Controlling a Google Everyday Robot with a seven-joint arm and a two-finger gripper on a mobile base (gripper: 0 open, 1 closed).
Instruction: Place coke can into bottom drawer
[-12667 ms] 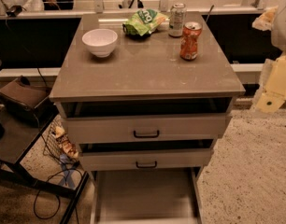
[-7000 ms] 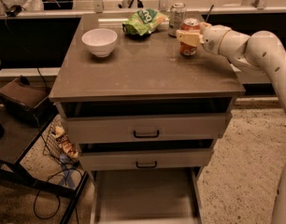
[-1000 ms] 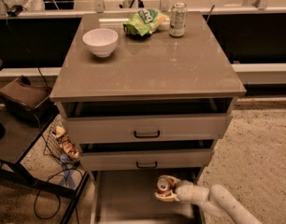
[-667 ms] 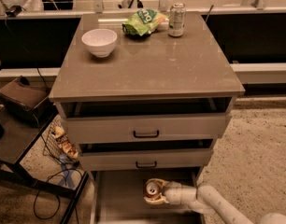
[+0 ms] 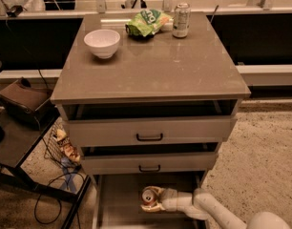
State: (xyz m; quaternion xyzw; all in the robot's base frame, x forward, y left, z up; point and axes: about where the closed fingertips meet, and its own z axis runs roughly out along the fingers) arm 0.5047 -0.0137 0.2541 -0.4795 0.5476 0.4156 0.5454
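Observation:
The coke can (image 5: 149, 196), orange-red with a silver top, is held by my gripper (image 5: 154, 200) over the pale floor of the open bottom drawer (image 5: 118, 209). The gripper is shut on the can, and the white arm reaches in from the lower right. The can stands upright near the middle of the drawer, below the front of the second drawer. I cannot tell whether the can touches the drawer floor.
On the cabinet top (image 5: 151, 66) stand a white bowl (image 5: 102, 42), a green chip bag (image 5: 146, 23) and a taller silver-and-green can (image 5: 181, 20). Two upper drawers with black pulls (image 5: 149, 138) are slightly open. A wire basket (image 5: 60, 144) and cables lie at the left.
The arm has carried the coke can from the cabinet top down into the bottom drawer. In the last second it moved the can leftward over the drawer floor.

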